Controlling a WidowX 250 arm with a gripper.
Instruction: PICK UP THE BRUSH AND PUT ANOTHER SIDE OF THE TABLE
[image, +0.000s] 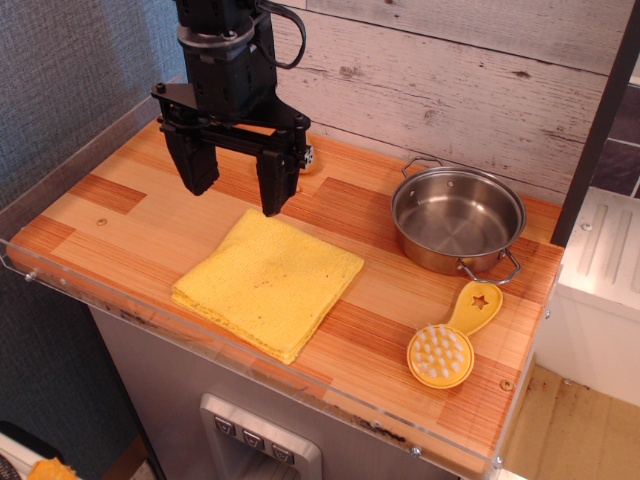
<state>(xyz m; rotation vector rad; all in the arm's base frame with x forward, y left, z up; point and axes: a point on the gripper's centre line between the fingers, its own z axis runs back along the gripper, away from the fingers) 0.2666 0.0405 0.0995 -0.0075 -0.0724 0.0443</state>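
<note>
You had one arm in view, and its upper part was cut off by the top edge, so only the black wrist and the gripper (237, 180) showed; its two fingers were spread apart with nothing between them, hanging above the back left part of the table (100, 235), over the far edge of the cloth (268, 280). Behind the right finger a small tan object (308, 157) peeked out, mostly hidden by the gripper, so you could not tell what it was. The one brush (450, 340) lay flat at the front right of the table, bristles up, its round head toward the front edge and its star-cut handle pointing back toward the pot (458, 220), the handle's tip just beside the pot's near loop handle; whether they touched you could not tell. It was well apart from the gripper. You had one yellow folded cloth near the middle, lying flat, and one steel pot at the back right with two loop handles, its inside empty as far as the view showed. The clear rim along the front and left edges blurred the table's border, and below it a grey panel with a few small buttons (252, 438) was partly cut off by the frame's lower edge.
</note>
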